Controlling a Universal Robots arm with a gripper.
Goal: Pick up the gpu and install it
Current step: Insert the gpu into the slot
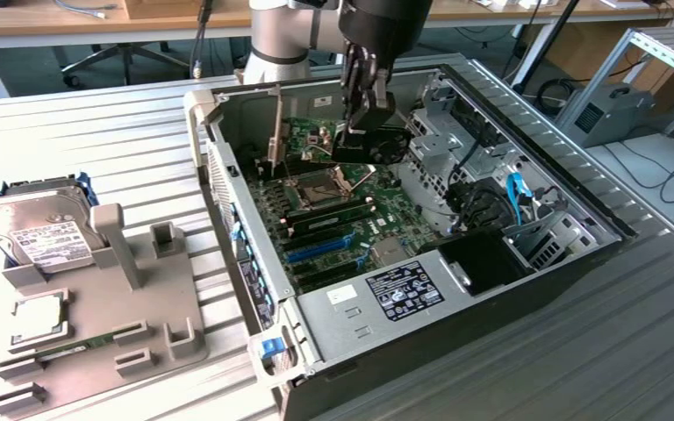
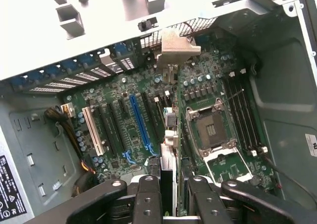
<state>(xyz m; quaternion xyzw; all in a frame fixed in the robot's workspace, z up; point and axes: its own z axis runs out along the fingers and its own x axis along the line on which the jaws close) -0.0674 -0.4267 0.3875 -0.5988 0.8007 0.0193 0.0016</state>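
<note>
Left of the case (image 1: 214, 175), the tray (image 1: 91, 351) sits with its hard drive (image 1: 39, 232), well out of the action. Inside the case, the gpu (image 1: 311, 140) hangs edge-down above the board. Its bracket (image 1: 276, 123) is near the vented wall, and the gripper (image 1: 358, 142) is clenched on the card's other end. Watch that bracket: lowered crooked, it could catch the wall. Miss the blue slot (image 2: 138, 120) and the edge could land on the socket (image 2: 210, 130) beside it. Gripped at one end, the card could twist.
</note>
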